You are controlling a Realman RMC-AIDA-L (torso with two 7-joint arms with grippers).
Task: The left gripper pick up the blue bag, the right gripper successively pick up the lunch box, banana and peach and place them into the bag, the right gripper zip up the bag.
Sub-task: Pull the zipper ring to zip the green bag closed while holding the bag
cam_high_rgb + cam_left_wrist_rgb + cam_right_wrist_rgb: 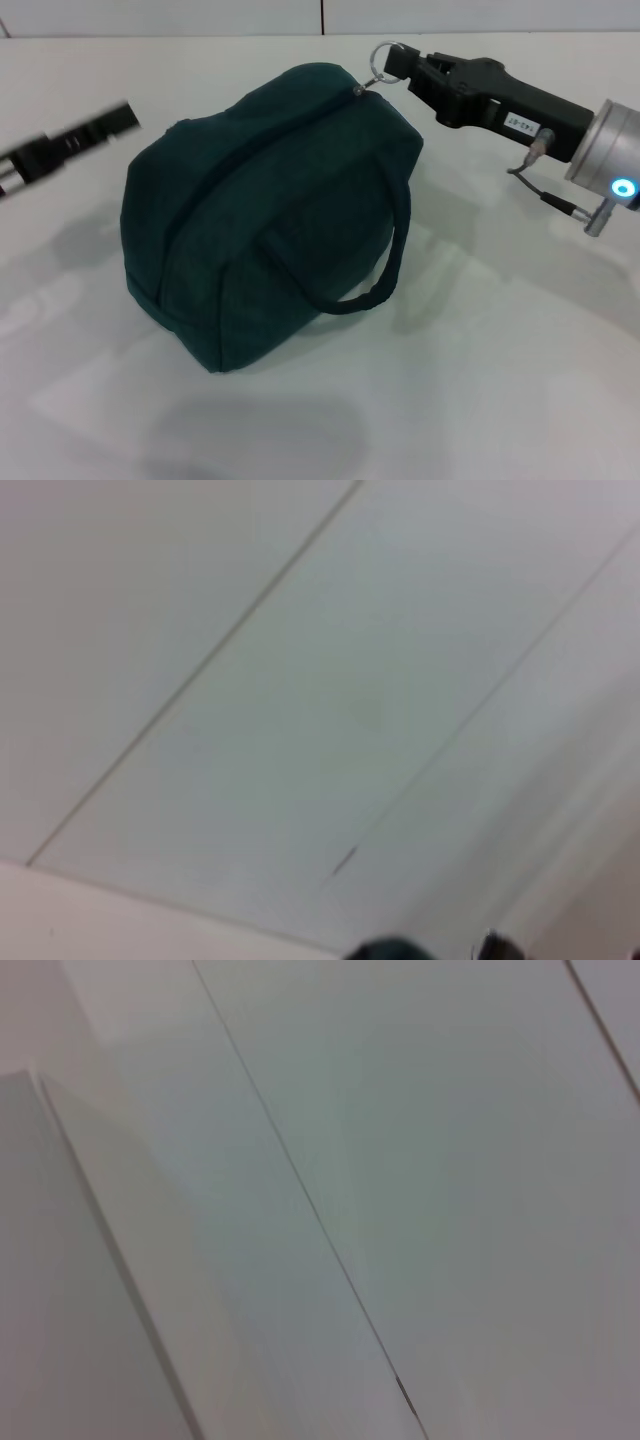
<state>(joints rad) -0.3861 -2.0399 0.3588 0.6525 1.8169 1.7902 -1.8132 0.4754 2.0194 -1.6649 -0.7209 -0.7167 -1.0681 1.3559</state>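
Observation:
The blue bag [265, 210] stands on the white table in the head view, its top zipped along its length and one loop handle [385, 260] hanging down its near side. My right gripper [405, 66] reaches in from the right at the bag's far top corner, shut on the metal ring zip pull [381, 58]. Off to the bag's left, my left gripper [118, 118] appears as a blurred black shape, apart from the fabric. The lunch box, banana and peach are out of view. Both wrist views show only pale panels with thin seams.
The white table [480, 380] spreads around the bag. A wall with a vertical seam [322, 15] runs along its far edge. Thin cables [545, 195] hang beneath the right wrist.

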